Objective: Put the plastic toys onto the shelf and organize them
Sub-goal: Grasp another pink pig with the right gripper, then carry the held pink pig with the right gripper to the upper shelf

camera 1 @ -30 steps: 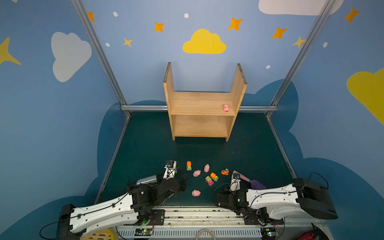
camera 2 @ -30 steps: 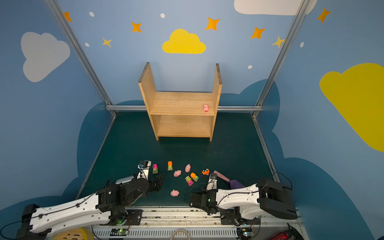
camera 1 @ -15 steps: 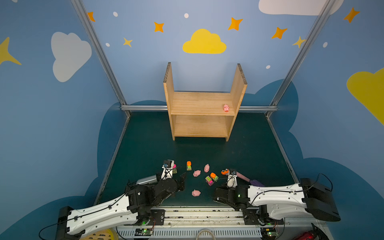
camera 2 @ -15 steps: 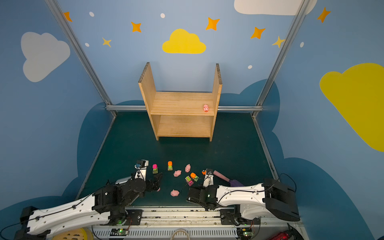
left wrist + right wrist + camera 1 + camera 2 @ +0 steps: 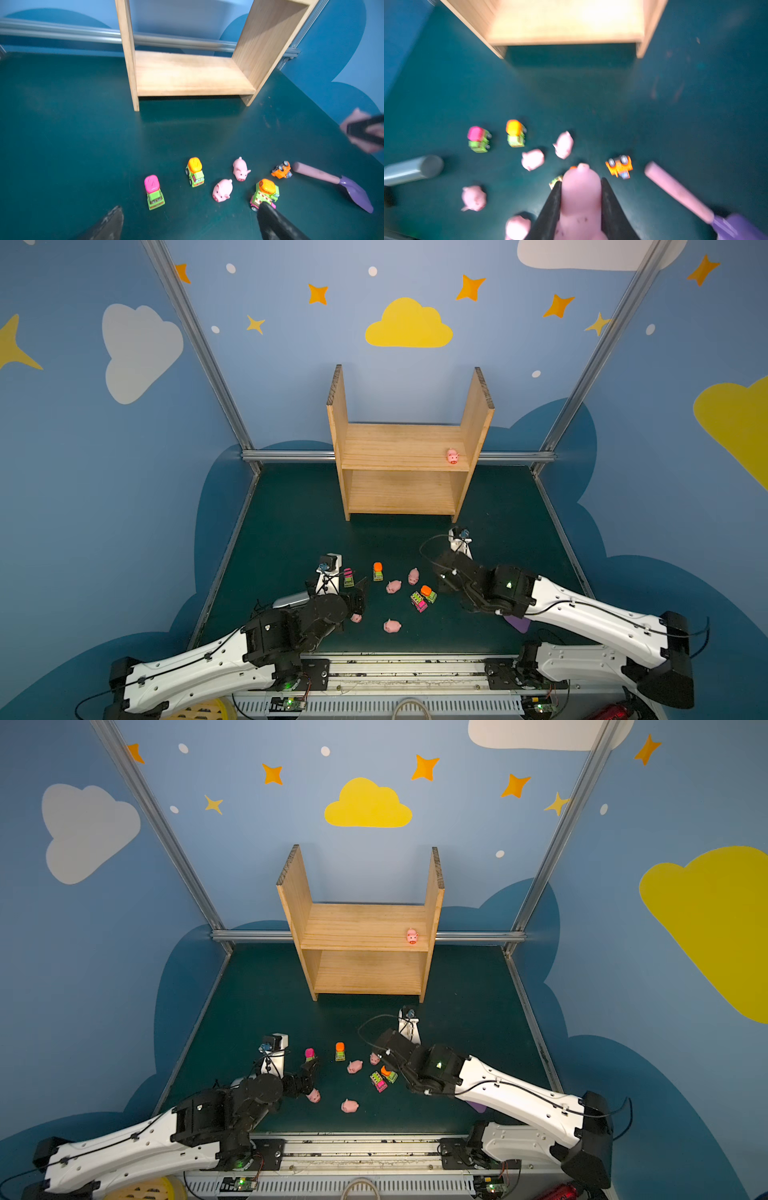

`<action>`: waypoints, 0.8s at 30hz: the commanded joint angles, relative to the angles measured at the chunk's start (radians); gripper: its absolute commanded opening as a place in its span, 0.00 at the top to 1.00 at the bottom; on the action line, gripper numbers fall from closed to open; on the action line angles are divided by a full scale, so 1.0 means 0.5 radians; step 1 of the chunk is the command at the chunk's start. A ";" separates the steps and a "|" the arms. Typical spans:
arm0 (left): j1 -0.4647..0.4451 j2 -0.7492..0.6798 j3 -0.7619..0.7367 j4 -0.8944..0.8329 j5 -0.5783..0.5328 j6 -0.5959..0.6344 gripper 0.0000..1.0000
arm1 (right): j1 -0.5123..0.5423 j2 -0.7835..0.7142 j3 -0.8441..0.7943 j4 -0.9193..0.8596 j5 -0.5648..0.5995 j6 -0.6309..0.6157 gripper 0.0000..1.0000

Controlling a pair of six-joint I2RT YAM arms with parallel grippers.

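My right gripper (image 5: 580, 187) is shut on a pink pig (image 5: 580, 199) and holds it above the table; the left wrist view shows this pig (image 5: 357, 116) blurred in the air. My left gripper (image 5: 191, 216) is open and low over the mat, with nothing between its fingers and a pig (image 5: 356, 618) beside it. Loose on the mat lie further pigs (image 5: 392, 585) (image 5: 413, 576) (image 5: 392, 626), a pink-topped truck (image 5: 348, 577), an orange-topped truck (image 5: 377, 571), two touching trucks (image 5: 424, 598) and an orange car (image 5: 281, 169). The wooden shelf (image 5: 395, 443) stands at the back with one pig (image 5: 452, 456) on its upper board.
A purple scoop with a pink handle (image 5: 353, 191) lies to the right of the toys, partly under my right arm in both top views. A silver cylinder (image 5: 411, 169) lies on the mat by my left arm. Blue walls and metal rails enclose the mat.
My right gripper has closed on a pig, lifted it off the mat and moved toward the shelf. The left arm has shifted only slightly and stays open.
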 commanded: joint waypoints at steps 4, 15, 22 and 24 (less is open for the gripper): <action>0.151 0.234 0.254 0.032 0.023 0.237 0.00 | -0.296 0.291 0.558 -0.067 -0.308 -0.615 0.72; 0.500 0.722 0.595 0.173 0.347 0.520 0.00 | -0.735 0.981 1.631 -0.196 -0.606 -1.010 0.73; 0.622 0.740 0.613 0.216 0.398 0.598 0.00 | -0.902 1.471 2.321 -0.393 -0.655 -1.148 0.73; 0.642 0.719 0.601 0.220 0.395 0.596 0.00 | -0.945 1.570 2.422 -0.393 -0.668 -1.155 0.73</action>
